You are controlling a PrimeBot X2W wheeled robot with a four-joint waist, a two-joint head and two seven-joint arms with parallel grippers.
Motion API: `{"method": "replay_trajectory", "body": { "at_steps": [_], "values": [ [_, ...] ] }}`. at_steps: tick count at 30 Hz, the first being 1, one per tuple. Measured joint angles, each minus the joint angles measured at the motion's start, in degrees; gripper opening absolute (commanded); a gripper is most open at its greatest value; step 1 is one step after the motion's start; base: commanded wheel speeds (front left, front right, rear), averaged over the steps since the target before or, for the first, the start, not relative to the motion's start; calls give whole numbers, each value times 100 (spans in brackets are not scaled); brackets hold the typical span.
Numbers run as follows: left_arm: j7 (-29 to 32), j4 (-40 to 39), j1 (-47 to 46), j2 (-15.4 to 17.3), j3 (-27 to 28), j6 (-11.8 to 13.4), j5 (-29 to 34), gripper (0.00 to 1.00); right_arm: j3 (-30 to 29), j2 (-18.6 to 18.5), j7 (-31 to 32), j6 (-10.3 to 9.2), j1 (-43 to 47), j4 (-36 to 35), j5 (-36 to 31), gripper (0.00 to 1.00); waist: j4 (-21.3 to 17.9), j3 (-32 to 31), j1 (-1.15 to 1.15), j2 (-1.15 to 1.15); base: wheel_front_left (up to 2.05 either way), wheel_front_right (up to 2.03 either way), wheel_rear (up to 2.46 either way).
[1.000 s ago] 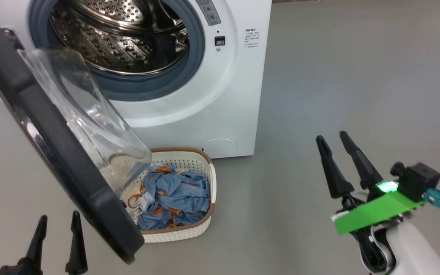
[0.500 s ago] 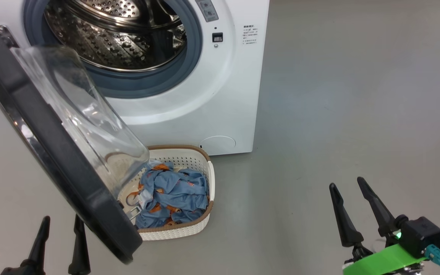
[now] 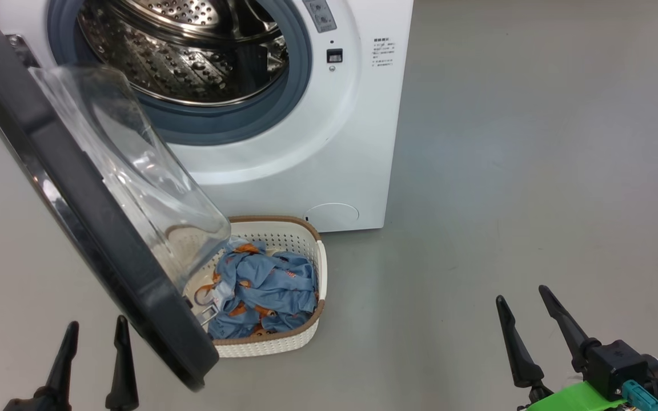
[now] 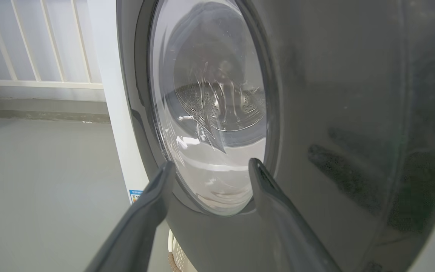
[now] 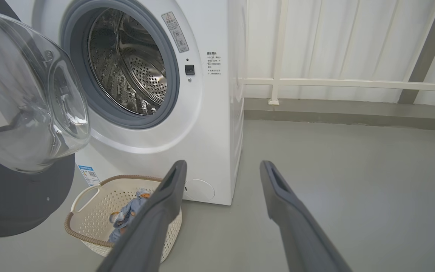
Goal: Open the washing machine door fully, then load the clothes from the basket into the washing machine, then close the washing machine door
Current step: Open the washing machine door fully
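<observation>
While both pairs of jaws stand wide apart with nothing between them, the left gripper (image 3: 96,323) sits at the lower left of the head view, fingers pointing up, just beside the bottom edge of the washing machine door (image 3: 60,171). In the left wrist view those fingers frame the outer face of the door's glass from close by; whether they touch it cannot be told. The right gripper (image 3: 521,294) hovers at the lower right above bare grey floor (image 3: 506,171), well apart from everything else. The door hangs open toward the robot's left, its clear bowl overhanging the left part of the basket (image 3: 283,342), which stands on the floor just before the lower front of the washing machine (image 3: 306,160). The clothes (image 3: 266,285) lie crumpled in the basket, blue with orange trim. Above, the grey gasket (image 3: 237,123) rings the open mouth and the perforated steel drum (image 3: 192,63).
</observation>
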Motion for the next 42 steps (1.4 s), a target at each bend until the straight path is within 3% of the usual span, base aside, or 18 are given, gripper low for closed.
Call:
{"method": "replay_trajectory", "body": {
  "at_steps": [14,42],
  "values": [
    [0,-9,9,1,-62,40,0,100,-311,73,1,1,-13,110,-189,100,7,0,0,0,0,0,0],
    [0,52,86,1,-43,23,-44,100,-376,80,1,1,-25,401,-69,100,1,-80,0,0,0,0,0]
  ]
}}
